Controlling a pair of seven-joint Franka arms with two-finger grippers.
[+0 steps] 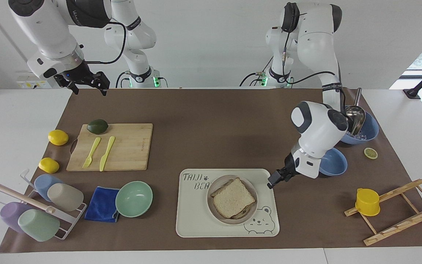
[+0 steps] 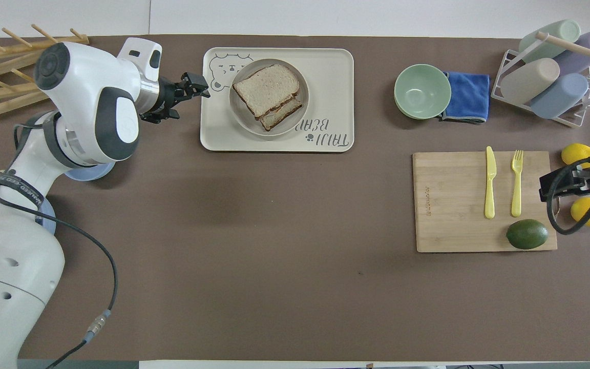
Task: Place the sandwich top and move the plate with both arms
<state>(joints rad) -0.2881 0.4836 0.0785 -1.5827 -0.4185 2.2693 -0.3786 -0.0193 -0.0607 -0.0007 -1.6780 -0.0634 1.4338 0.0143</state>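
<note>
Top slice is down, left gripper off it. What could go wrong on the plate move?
1. The top slice sits skewed on the slice under it, so it may slide if the plate tilts.
2. The plate is shallow and sits on the tray, leaving little rim to grip.
3. The right gripper waits over the table's edge, a long reach.

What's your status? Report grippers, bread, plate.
Left gripper open, empty, over the tray edge. Right gripper open, waiting over the table's side edge. Sandwich top on the stack, on the plate. Nothing in the way.
</note>
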